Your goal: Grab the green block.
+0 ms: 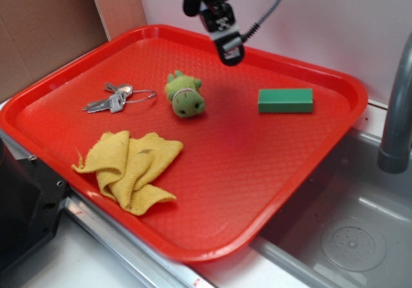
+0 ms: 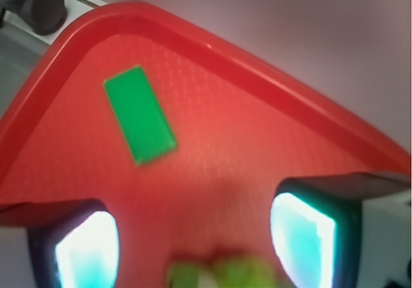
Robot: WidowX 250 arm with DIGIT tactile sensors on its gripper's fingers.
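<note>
Exterior view: a red tray (image 1: 302,172) is seen resting partly over a grey sink (image 1: 360,236), and the green block (image 1: 286,100) is lying flat on the tray, near its far right corner, with nothing touching it. The gripper (image 1: 231,55) is held in the air above the far part of the tray, between the block and a fuzzy green plush toy (image 1: 185,95), and it is well apart from both. A bunch of keys (image 1: 116,99) is placed to the left of the plush toy, and a crumpled yellow cloth (image 1: 132,166) is spread nearer to the front edge. A grey faucet pipe (image 1: 396,114) is visible at the right border. From the wrist view, the block (image 2: 140,115) is shown at the upper left, lying at an angle on the textured red surface close to the curved tray rim (image 2: 193,40). The two fingertips (image 2: 302,240) are seen at the bottom corners, set wide apart with bare tray between them, so the pincer is spread wide and nothing is held in it. A blurred piece of the plush toy (image 2: 222,274) is visible at the bottom edge, between the fingers.
</note>
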